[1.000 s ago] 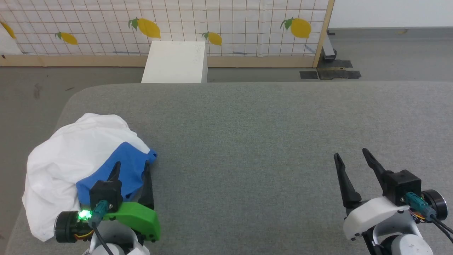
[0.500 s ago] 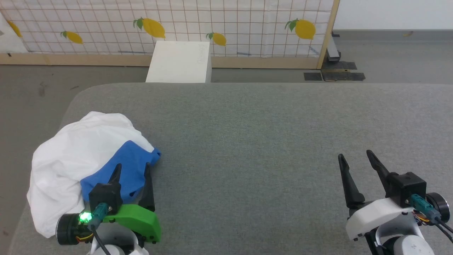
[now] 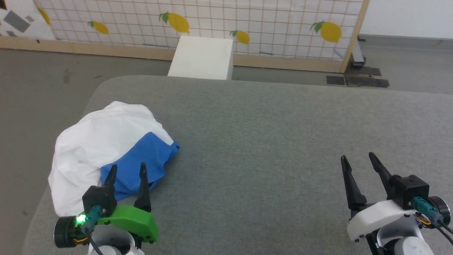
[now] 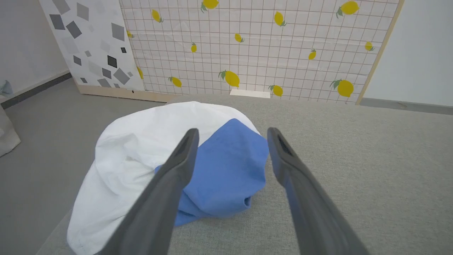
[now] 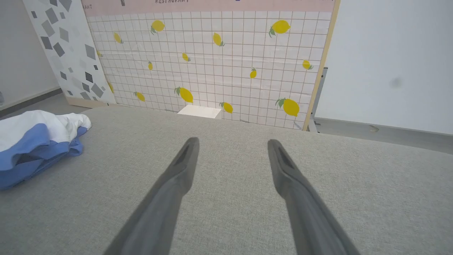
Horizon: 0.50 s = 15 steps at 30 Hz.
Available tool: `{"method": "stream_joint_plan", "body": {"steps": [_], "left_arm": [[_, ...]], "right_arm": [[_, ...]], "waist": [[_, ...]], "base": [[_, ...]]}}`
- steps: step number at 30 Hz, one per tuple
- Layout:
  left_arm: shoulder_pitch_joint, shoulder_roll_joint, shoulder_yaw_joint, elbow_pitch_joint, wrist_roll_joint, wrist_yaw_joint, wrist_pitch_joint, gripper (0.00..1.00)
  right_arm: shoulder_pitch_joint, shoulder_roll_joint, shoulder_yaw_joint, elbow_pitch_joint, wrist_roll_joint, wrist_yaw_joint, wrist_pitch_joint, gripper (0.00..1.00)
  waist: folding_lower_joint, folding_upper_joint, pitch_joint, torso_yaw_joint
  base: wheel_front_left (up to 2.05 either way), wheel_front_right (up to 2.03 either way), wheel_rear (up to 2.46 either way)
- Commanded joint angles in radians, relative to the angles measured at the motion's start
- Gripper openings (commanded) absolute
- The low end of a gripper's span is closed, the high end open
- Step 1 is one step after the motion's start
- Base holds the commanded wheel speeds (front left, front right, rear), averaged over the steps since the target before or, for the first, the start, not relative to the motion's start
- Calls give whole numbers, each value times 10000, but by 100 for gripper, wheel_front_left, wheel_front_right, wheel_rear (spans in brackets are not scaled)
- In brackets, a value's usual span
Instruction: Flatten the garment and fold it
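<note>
Garment point(image 3: 95, 141) is lying heaped (blue sleeve point(image 3: 141, 159) uppermost), flattening and folding both waiting. Left gripper point(image 3: 128, 165) and right gripper point(image 3: 357, 156) are hovering spread, gripping nothing

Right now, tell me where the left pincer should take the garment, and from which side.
Probably the blue fold of the garment, at its loose hem on the heap's right. It lies on top of the crumpled white body, its edge free on the grey pad. Come from the near side: the open left pincer points straight at it.
</note>
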Motion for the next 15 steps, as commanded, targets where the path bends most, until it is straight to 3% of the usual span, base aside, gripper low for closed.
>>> {"method": "stream_joint_plan", "body": {"steps": [1,15], "left_arm": [[38,49,28,56,-70,64,-122,100],[81,32,81,246,-357,109,-409,100]], "right_arm": [[56,4,-30,79,97,-5,-106,100],[47,5,-93,401,262,-7,-394,100]], "waist": [[0,0,18,246],[0,0,84,1353]], "base": [[0,0,0],[0,0,0]]}}
